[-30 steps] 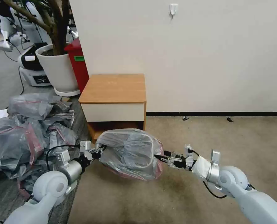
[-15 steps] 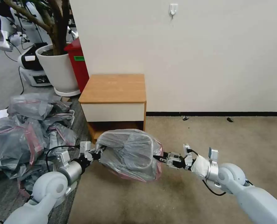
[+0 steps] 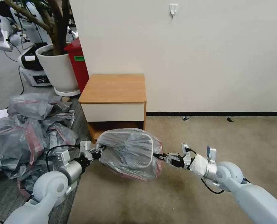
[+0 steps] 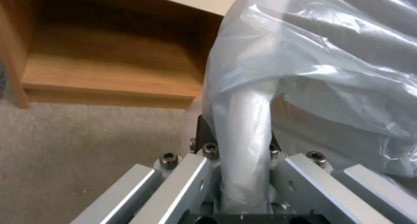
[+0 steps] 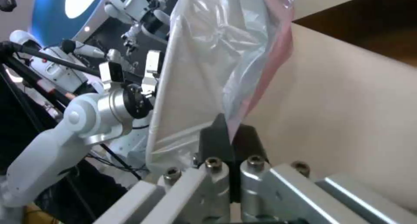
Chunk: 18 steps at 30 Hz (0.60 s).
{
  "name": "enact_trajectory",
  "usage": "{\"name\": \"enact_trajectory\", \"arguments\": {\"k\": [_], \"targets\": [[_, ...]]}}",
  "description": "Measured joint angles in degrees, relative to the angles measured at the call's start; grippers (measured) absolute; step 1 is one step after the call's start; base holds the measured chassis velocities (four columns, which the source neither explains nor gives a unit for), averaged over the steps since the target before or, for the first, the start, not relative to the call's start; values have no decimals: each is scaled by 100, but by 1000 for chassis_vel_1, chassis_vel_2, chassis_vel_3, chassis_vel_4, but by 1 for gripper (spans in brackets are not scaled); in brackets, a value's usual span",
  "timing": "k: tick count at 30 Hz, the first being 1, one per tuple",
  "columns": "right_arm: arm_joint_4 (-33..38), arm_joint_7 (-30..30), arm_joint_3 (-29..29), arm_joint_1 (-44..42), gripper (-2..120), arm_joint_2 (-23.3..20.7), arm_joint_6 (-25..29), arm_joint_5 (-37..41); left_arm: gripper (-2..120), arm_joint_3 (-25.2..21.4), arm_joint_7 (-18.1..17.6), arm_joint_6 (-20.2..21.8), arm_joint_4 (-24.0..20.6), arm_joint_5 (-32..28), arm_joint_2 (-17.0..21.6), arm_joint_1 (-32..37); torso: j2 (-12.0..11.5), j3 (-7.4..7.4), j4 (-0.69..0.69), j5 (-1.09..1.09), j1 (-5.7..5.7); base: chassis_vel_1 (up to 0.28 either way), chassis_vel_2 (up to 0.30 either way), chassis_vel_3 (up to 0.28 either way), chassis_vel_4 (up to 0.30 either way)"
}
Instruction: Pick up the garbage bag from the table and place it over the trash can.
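Moved in toward bag since 1 s back: right pincer [image 3: 157,155], now tight against garbage bag's [image 3: 129,152] right edge; bag, can, left arm same as before. Garbage bag draped over trash can [image 3: 137,148], grey film w/ pink band low on right side, cream rim showing through plastic. Both held above carpet, just in front of worktop [image 3: 114,88], near its lower shelf. Left pincer [image 3: 98,150] at bag's left edge, clamped on a gathered fold of film running between its fingers [image 4: 204,144]. Right pincer closed narrow, nipping pink-banded edge of bag between dark fingertips [image 5: 216,136]. Heap of like grey-pink bags [image 3: 23,130] on floor left of worktop, close by. Plant pot [image 3: 58,70] and red box [image 3: 79,63] behind, by wall.
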Motion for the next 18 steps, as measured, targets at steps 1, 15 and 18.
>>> {"name": "enact_trajectory", "arguments": {"k": [1,15,18], "targets": [[0,0,0,0,0,0,0,0,2,0,0,0,0,0,0,0,0,0,0,0,0,0,0,0,0],[124,751,32,-12,0,68,325,-854,2,6,-6,0,6,45,-44,24,0,0,0,0,0,0,0,0,0],[133,836,31,-12,0,85,367,-1085,2,7,-6,0,4,55,-50,37,0,0,0,0,0,0,0,0,0]]}}
